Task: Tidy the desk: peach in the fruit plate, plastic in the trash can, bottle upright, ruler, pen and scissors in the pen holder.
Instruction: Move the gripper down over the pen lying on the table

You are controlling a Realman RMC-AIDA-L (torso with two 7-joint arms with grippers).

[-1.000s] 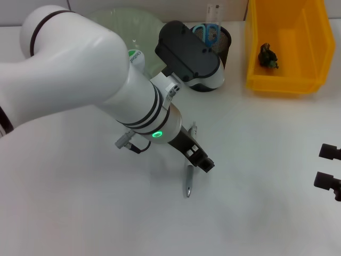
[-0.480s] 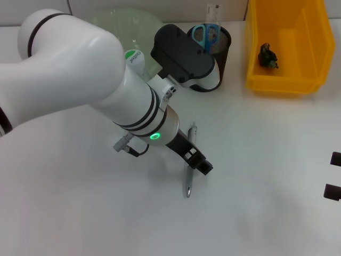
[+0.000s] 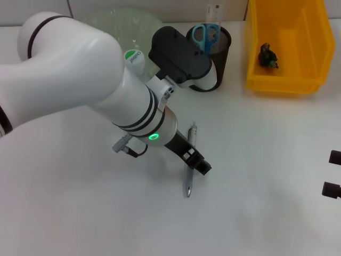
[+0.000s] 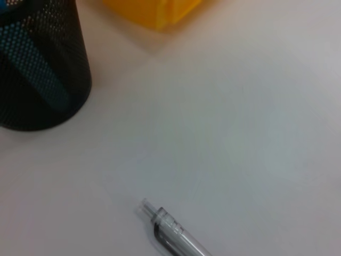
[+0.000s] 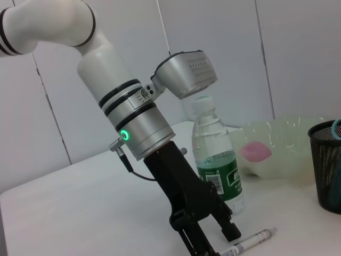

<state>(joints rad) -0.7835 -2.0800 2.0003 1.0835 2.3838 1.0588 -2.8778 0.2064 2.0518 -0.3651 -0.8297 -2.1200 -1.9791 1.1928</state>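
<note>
Since a second ago, the right gripper [image 3: 332,172] has slid almost out of the head view; whether it is open cannot be told. A clear plastic pen [image 3: 190,160] lies flat on the white desk [image 3: 256,138]. The left arm slants down, its black left gripper [image 3: 198,162] spread wide astride the pen's barrel, holding nothing. Nearby, a black mesh pen holder [image 3: 222,47] contains blue-handled scissors [image 3: 206,34].

White tabletop [image 3: 256,160]: plain, matte, directly beneath the left gripper [image 3: 198,164]. Pale grey wall panels [image 5: 213,32]: vertical seams, standing behind that gripper, beyond the tabletop.
</note>
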